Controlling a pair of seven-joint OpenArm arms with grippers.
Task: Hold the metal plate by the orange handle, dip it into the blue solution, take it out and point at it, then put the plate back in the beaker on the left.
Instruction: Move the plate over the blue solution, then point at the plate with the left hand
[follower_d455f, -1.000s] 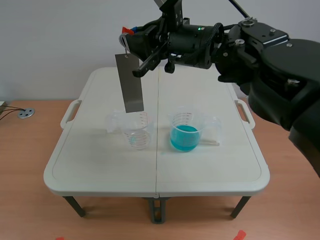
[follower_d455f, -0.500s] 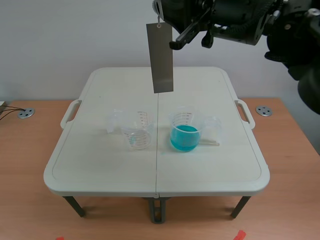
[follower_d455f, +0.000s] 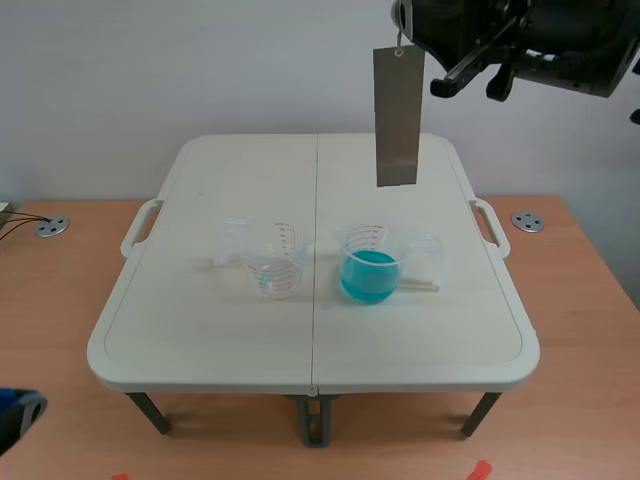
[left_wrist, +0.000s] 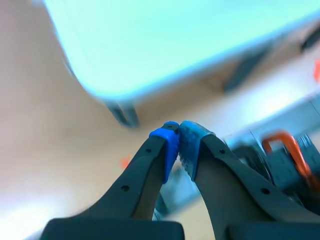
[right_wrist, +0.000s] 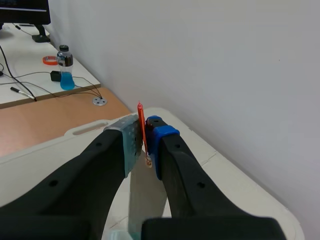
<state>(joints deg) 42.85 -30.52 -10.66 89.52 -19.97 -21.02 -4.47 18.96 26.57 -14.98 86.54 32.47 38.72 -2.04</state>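
The metal plate (follower_d455f: 396, 115) is dull grey, its handle (right_wrist: 141, 127) orange, the solution (follower_d455f: 369, 277) turquoise-blue, the table (follower_d455f: 200, 340) cream-white.

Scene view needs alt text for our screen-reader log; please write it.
The right gripper, raised at the top, holds a grey metal plate hanging high over a white table. On it, a beaker of blue solution stands right of a clear beaker.

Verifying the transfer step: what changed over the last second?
The right gripper, shut on the orange handle, carried the metal plate up and to the right, from over the left beaker to high above the blue solution beaker. Both beakers stayed put on the table; the plate is not dipped yet.
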